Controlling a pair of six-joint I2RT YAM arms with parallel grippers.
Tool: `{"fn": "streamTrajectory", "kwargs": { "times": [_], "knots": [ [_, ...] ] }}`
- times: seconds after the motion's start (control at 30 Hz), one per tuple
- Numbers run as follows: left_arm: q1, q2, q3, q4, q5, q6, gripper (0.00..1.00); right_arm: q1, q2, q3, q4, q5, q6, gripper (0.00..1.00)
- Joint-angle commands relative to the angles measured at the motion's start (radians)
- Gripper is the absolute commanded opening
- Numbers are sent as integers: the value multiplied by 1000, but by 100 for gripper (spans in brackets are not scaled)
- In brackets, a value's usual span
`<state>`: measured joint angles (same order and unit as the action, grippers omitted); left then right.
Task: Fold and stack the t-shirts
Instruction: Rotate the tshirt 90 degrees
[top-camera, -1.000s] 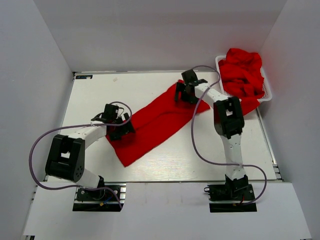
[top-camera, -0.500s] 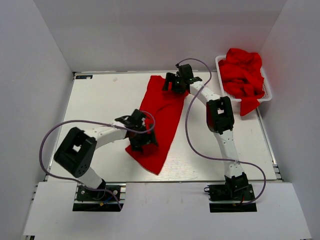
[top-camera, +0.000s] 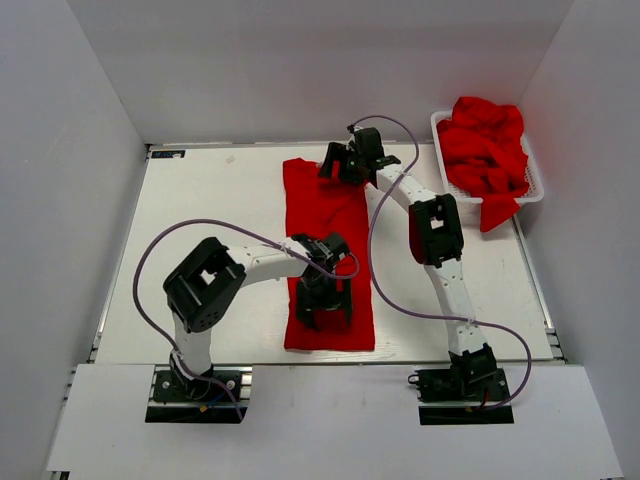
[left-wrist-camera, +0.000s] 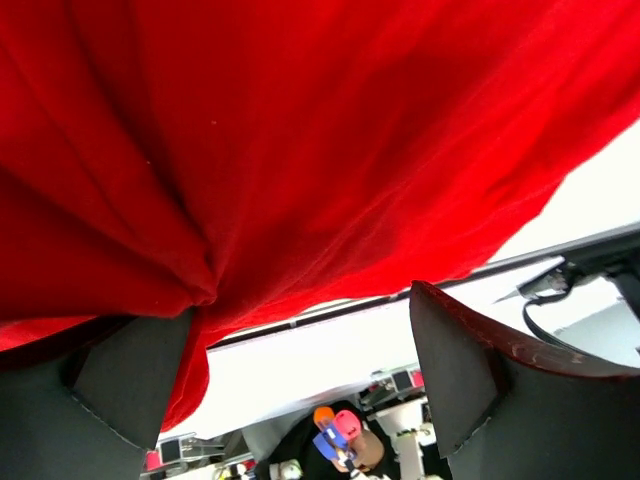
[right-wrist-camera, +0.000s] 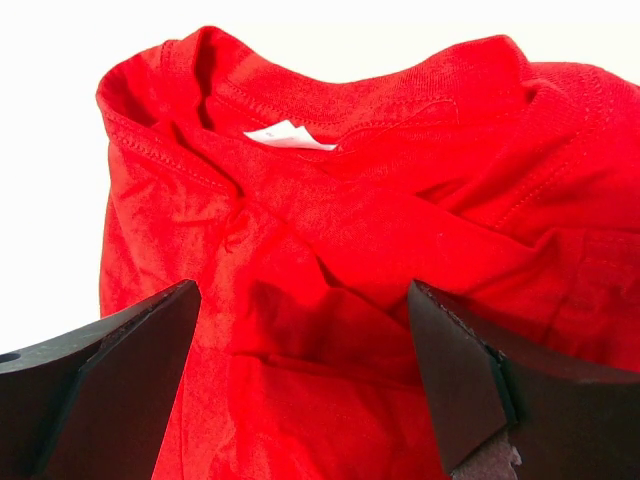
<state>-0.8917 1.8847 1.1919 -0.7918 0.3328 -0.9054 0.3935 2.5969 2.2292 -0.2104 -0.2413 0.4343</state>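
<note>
One red t-shirt (top-camera: 325, 215) lies on the white table as a long folded strip, running from the far middle toward the near edge. My left gripper (top-camera: 325, 308) is over its near end, jaws wide apart; in the left wrist view (left-wrist-camera: 300, 305) the red fabric (left-wrist-camera: 330, 140) drapes above the fingers and bunches at the left fingertip (left-wrist-camera: 150, 370). My right gripper (top-camera: 337, 166) is open over the collar end; the right wrist view (right-wrist-camera: 303, 290) shows the collar and its white label (right-wrist-camera: 285, 135) just ahead of the fingers. More red t-shirts (top-camera: 485, 145) are piled in the basket.
The white mesh basket (top-camera: 533, 193) stands at the far right corner, one shirt hanging over its near rim (top-camera: 497, 212). White walls enclose the table on three sides. Purple cables loop from both arms over the table.
The shirt swung from a diagonal lie to a straight strip pointing toward the near edge. My left gripper moved right and nearer with the lower end. My right gripper moved left.
</note>
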Motion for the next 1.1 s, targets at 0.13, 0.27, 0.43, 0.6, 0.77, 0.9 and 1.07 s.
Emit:
{"fn": "streamTrajectory", "kwargs": {
  "times": [0.13,0.27,0.43,0.6,0.77,0.9,1.07],
  "knots": [
    [-55,48,61,-135,-144,37,100,-7,38,12,-9,43,-19,90],
    [-46,25,133,-124,-190,115,100,-8,31,10,-9,74,-28,90],
    [-17,16,308,-200,-322,247,100,-10,40,4,49,155,-28,90],
    [23,16,537,-279,-526,310,100,-24,75,27,236,188,6,90],
    [80,7,583,-250,-525,333,100,-44,107,70,376,192,40,90],
    [146,-12,545,-250,-525,342,100,-47,74,109,402,183,-43,90],
    [192,-88,502,-239,-525,361,100,-41,-183,-17,350,137,-188,90]
  ]
}}
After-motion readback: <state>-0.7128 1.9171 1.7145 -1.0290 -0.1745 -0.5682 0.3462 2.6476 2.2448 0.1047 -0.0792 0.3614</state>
